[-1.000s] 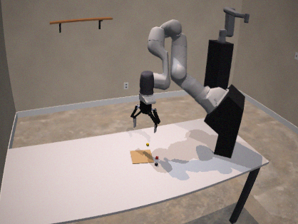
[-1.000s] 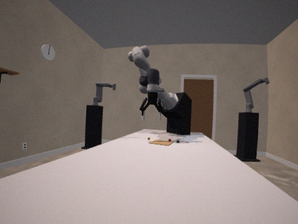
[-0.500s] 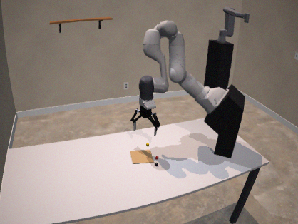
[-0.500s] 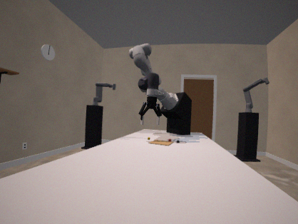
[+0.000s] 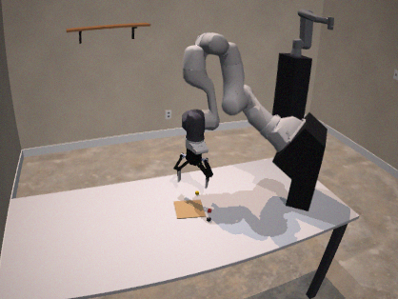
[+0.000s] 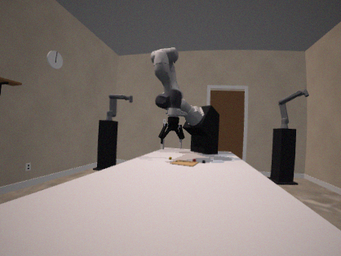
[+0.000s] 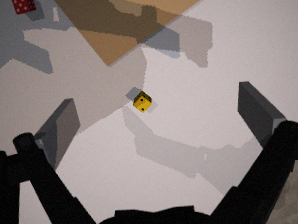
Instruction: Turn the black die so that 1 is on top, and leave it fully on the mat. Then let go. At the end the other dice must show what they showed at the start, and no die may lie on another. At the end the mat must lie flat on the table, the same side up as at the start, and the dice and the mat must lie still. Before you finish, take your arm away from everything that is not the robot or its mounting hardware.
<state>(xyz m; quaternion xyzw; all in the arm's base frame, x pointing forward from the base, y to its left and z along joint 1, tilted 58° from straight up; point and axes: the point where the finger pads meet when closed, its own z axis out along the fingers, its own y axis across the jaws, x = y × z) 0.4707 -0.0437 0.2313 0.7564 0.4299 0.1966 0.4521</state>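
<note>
1. We saw the white table [image 5: 95, 229] filling the lower frame.
2. The gripper [image 5: 193, 174] hung centre-frame, fingers fully spread, holding nothing.
3. The tan mat [image 5: 189, 209] lay below it.
4. The black die [image 5: 208, 219] sat off the mat's lower right corner.

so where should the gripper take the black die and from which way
Probably from straight above, open gripper closing on two opposite side faces of the black die. It sits on the table by the mat corner, with the red die close by, so the fingers should straddle the sides away from that one.
</note>
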